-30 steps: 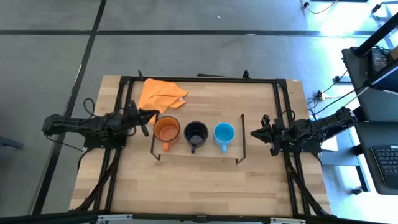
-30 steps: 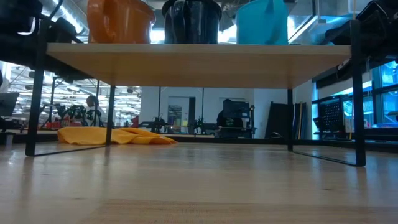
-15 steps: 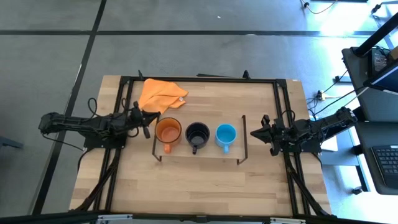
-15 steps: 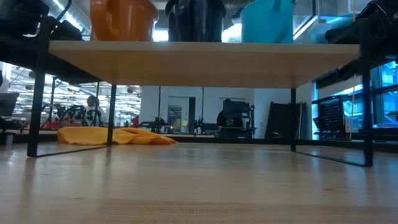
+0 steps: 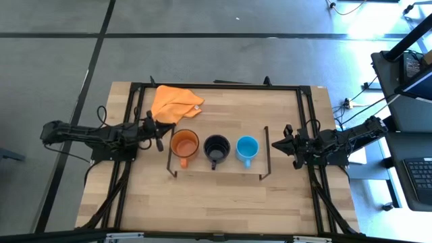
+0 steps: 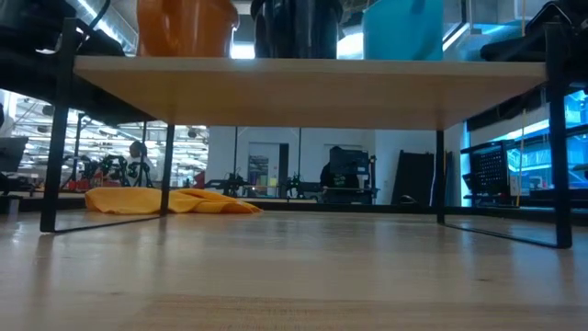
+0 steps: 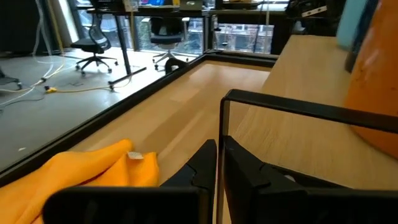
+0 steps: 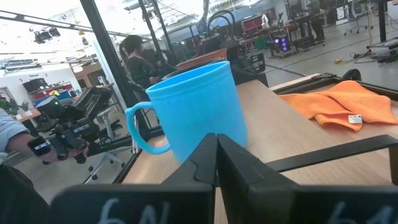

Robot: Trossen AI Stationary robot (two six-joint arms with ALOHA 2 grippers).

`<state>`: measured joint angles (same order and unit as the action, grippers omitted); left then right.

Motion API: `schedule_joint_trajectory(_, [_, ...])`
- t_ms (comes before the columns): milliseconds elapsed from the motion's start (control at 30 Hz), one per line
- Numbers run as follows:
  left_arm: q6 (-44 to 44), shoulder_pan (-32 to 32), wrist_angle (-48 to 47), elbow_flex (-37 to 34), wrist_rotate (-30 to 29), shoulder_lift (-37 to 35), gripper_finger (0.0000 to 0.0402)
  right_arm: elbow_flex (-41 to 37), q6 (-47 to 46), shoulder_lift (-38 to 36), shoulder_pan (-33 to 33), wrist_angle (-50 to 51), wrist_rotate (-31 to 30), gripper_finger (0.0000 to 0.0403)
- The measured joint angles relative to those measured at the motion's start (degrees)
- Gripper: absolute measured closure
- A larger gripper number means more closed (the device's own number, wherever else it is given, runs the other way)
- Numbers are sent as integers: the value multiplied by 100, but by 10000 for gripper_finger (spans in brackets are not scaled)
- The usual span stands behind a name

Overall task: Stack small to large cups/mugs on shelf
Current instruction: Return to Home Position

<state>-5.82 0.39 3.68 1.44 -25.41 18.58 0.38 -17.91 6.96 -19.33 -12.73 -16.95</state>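
The shelf point(image 5: 202, 165) stands mid-table on its black end frames. On it stand, in a row from left to right, the orange mug point(image 5: 183, 144), the black mug point(image 5: 217, 147) and the light blue mug point(image 5: 247, 148). My left gripper point(image 5: 161, 139) is shut, at the shelf's left end frame point(image 7: 292, 107), with the orange mug point(image 7: 376, 81) just beyond. My right gripper point(image 5: 275, 144) is shut, just right of the shelf's right end frame, pointing at the blue mug point(image 8: 199, 112). I cannot tell whether it touches the frame. My left gripper's shut fingertips point(image 7: 211, 149) meet the upper part of the black upright point(image 7: 224, 121) of the shelf's left end frame. They come level from the table's left. The shelf stands flat on the table with the three mugs upright on it.
An orange cloth point(image 5: 174, 102) lies on the table behind the shelf's left end, near the far edge, and shows under the shelf in the low view point(image 6: 165, 200). Black rails point(image 5: 216, 86) run round the tabletop. A person point(image 8: 134, 56) is in the room beyond.
The shelf with its three mugs has slid a little toward the table's right edge and near edge, the mugs staying upright in their row. My left gripper has gone a little toward the near edge beside the shelf's left end, staying shut.
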Motion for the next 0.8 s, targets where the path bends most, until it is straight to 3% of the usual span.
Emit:
schedule_joint_trajectory(567, [326,421,-214,-42,-142,388,382,0,-30,-2,4,44,0,389])
schedule_joint_trajectory(800, [301,421,-213,-42,172,763,382,2,-143,0,2,59,0,389])
